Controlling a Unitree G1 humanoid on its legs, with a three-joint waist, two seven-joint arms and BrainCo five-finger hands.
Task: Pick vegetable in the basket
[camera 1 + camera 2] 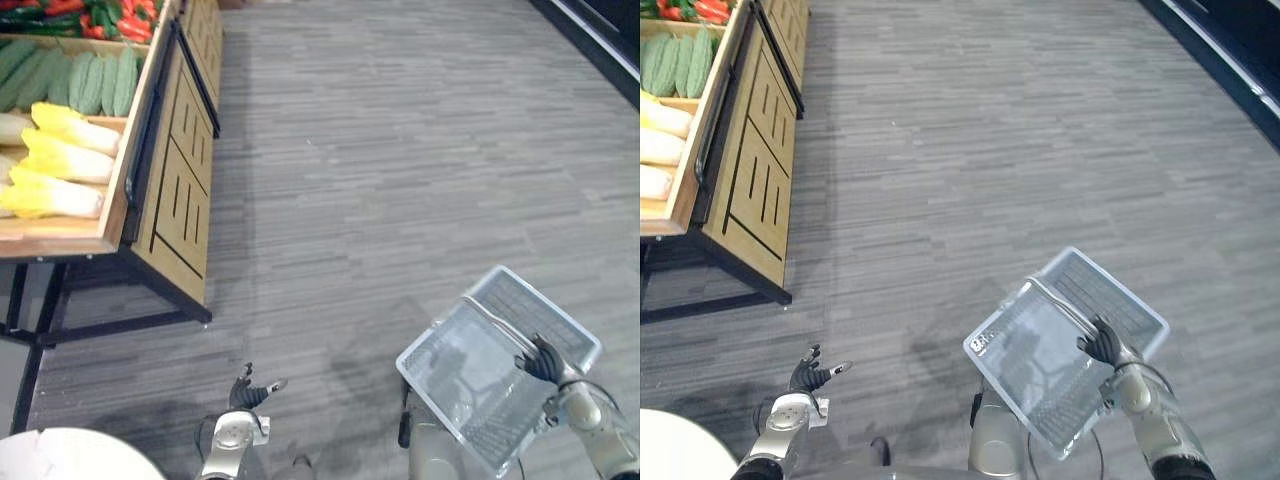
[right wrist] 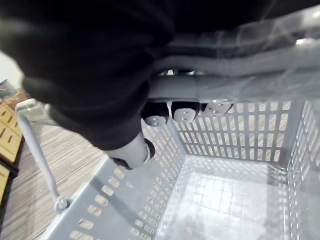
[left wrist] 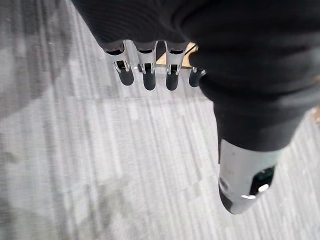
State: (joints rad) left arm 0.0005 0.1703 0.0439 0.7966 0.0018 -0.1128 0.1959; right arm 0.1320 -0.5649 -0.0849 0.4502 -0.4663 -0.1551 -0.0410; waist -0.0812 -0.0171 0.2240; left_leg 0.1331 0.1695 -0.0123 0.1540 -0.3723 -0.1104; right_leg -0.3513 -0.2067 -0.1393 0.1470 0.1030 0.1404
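Fingers of the right hand [image 1: 543, 360] curl round the handle [image 2: 200, 87] of the grey mesh basket [image 1: 460, 360], which hangs tilted, its bottom bare. At lower left, the left hand [image 1: 245, 393] hovers above the floor [image 1: 400, 150], fingers loosely spread. Farther off, pale yellow cabbages [image 1: 60, 160], green gourds [image 1: 90, 80] and red peppers [image 1: 100, 18] lie in the wooden stand [image 1: 180, 170], well apart from both hands.
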